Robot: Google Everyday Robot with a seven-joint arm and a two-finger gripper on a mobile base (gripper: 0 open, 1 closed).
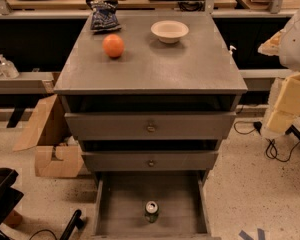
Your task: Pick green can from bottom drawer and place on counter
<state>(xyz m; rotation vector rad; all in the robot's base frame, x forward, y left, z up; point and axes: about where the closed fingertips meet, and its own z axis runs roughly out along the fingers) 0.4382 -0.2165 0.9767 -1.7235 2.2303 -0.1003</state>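
The green can point(151, 211) stands upright in the open bottom drawer point(125, 204), near the drawer's front middle, its silver top facing up. The counter point(150, 59) is the grey top of the drawer cabinet above it. My gripper point(287, 106) shows as white and pale yellow shapes at the right edge of the view, to the right of the cabinet. It is far above and to the right of the can and holds nothing that I can see.
On the counter are an orange ball point(113, 45), a white bowl point(169, 31) and a blue chip bag point(103, 15). The two upper drawers point(150, 126) stick out slightly. Cardboard boxes point(50, 144) lie at the left and cables point(275, 149) on the floor at the right.
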